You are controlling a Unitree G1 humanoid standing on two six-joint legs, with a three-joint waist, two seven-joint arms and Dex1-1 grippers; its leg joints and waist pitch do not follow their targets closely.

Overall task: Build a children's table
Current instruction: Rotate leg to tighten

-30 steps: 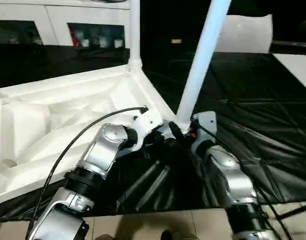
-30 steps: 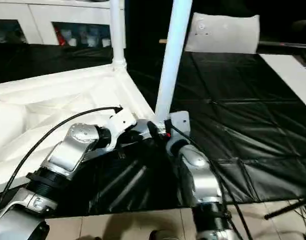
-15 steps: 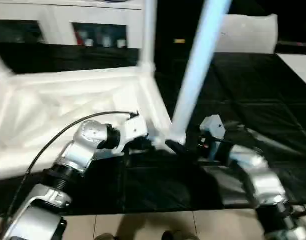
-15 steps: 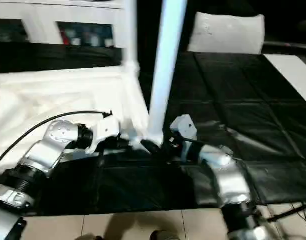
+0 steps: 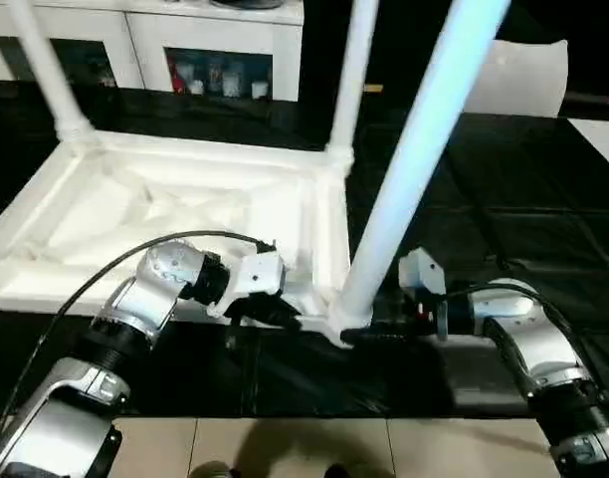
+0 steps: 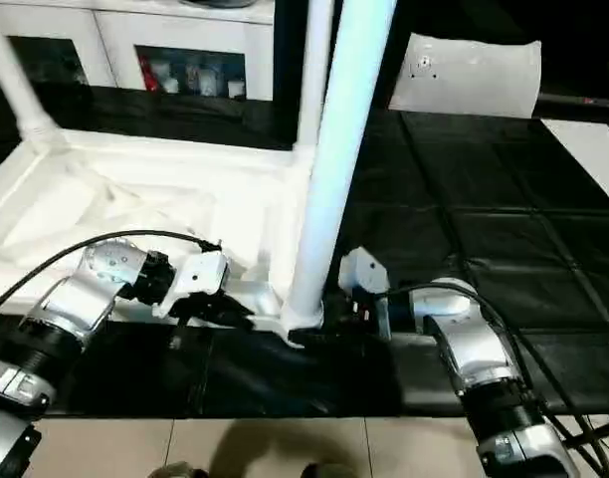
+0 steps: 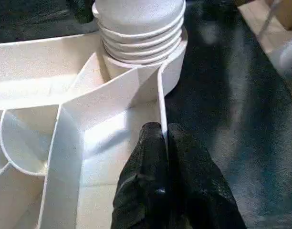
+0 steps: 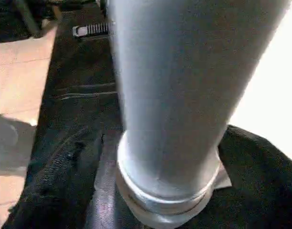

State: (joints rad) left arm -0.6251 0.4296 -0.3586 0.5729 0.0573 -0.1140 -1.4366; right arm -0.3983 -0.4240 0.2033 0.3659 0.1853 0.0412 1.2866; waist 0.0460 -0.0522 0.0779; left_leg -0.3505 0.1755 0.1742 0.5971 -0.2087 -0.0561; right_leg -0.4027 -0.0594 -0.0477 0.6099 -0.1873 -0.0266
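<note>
The white tabletop (image 5: 185, 157) lies upside down on the black sheet, ribs up. Three legs stand in its corner sockets: the far left leg (image 5: 48, 75), the far right leg (image 5: 352, 75) and the thick near right leg (image 5: 414, 179). My left gripper (image 5: 285, 317) is shut on the near rim just left of that corner. In the left wrist view its fingertips (image 7: 155, 143) pinch the thin rim wall below the socket (image 7: 139, 28). My right gripper (image 5: 356, 336) reaches in from the right and holds the near leg (image 8: 184, 95) at its base collar.
A black sheet (image 5: 504, 239) covers the work surface, whose front edge drops to a tiled floor (image 5: 285, 448). A white bag (image 5: 518, 80) lies at the back right and a white strip (image 5: 608, 129) at the far right. White cabinets (image 5: 185, 40) stand behind.
The view has shifted. The tabletop has also turned under both grippers, so its far left leg now shows. My right forearm has swung out to the right.
</note>
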